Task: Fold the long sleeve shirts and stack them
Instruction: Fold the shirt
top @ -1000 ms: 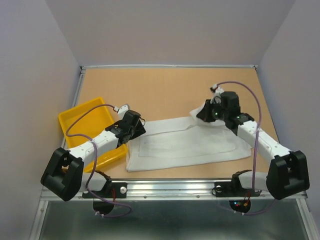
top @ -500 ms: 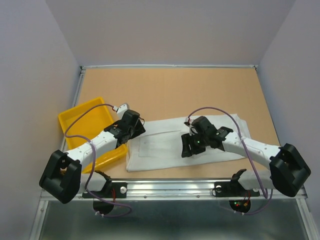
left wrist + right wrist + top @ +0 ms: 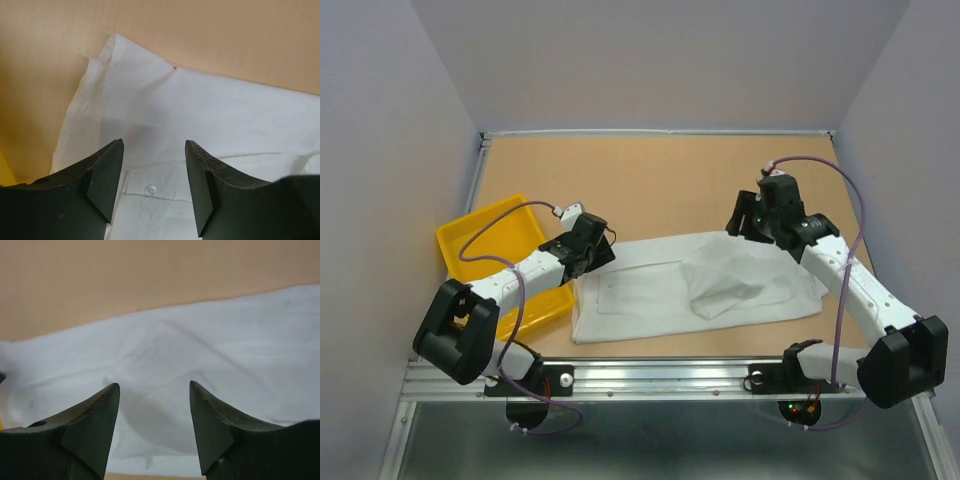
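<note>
Tabletop (image 3: 660, 180) carries white shirt (image 3: 650, 295) beside yellow tray (image 3: 485, 245)

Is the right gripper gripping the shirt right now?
No, the right gripper stands open above the white shirt, with nothing between its jaws.

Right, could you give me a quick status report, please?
Left gripper open over left end of plain white thin-fabric shirt. Right gripper open, empty, at its far right edge. Shirt on table, part folded. Nothing in the way.
</note>
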### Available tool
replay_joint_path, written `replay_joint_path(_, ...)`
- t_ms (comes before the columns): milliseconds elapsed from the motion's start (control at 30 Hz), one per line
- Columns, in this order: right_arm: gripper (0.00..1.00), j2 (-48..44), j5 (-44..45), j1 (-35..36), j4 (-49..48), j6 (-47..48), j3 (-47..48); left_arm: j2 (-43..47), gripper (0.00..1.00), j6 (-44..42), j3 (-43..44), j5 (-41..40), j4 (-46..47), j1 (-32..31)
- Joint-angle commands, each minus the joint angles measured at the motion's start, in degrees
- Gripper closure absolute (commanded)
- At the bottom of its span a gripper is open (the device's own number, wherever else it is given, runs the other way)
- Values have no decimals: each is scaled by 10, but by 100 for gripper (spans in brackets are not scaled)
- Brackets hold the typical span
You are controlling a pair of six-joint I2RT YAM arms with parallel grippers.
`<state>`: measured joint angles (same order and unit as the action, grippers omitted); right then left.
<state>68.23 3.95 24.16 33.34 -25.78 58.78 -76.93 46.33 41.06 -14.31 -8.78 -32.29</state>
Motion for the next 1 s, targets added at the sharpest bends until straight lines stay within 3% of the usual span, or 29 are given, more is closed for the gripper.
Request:
replay_joint_path(0, 38, 27, 33, -108, -32, -41, -41, -28, 36, -15, 34, -19, 14, -1)
replay_joint_path(200, 44, 109, 35, -179, -134, -82, -74, -72, 36, -18, 46, -19, 24, 5)
replay_joint_path(467, 49, 213, 33, -214, -236, -89, -84, -130, 36, -23, 69, -1, 37, 28)
replay_joint_path(700, 49, 305, 27, -239, -277, -106, -61, -196, 36, -39, 123, 15, 42, 47)
replay_joint_path(967, 48, 389, 26, -298, -285, -100, 44, -231, 36, -85, 213, 24, 32, 62)
